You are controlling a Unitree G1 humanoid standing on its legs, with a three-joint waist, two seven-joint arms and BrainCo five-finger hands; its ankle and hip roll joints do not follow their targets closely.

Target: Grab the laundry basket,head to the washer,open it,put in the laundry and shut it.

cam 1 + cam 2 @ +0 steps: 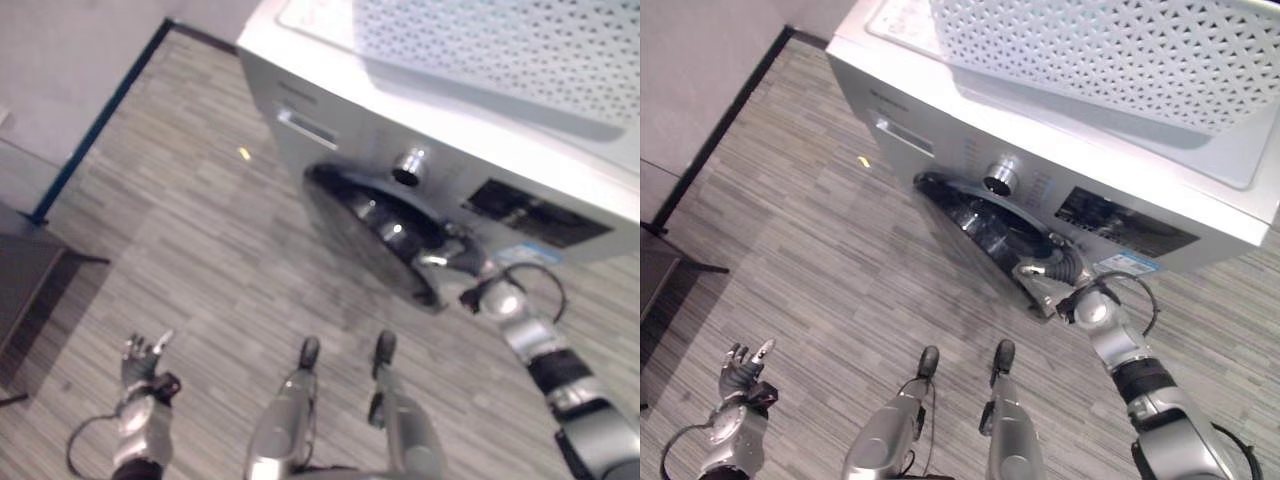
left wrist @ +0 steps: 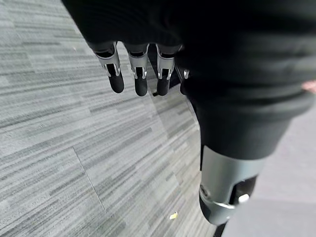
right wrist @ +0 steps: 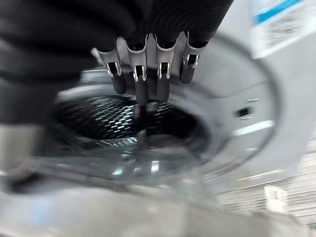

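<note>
- Washer [image 1: 940, 95]: white front-loader in the upper right of the head views, its front face turned toward the floor area left of it and its long top edge running diagonally from upper left to lower right.
- Laundry basket [image 1: 1110, 50]: white, perforated, sits on top of the washer, long side lying along the machine's top; contents cannot be seen.
- Washer door [image 1: 370, 235]: round, dark glass, swung partly away from the front panel; the right wrist view looks past the glass edge into the perforated metal drum [image 3: 108, 118], which the head views barely show.
- Control knob [image 1: 1000, 175]: silver, above the door, with the detergent drawer [image 1: 308, 128] to its left.
- Right hand [image 1: 1045, 272]: at the lower right rim of the door, touching it; wrist view shows fingers [image 3: 140, 81] hanging fairly straight over the door glass, not wrapped round anything.
- Left hand [image 1: 142, 362]: low at the left, well apart from the washer, over the grey plank floor [image 1: 200, 250]; fingers [image 2: 140, 74] loosely extended, holding nothing.
- Small yellow scrap [image 1: 244, 153]: on the floor left of the washer.
</note>
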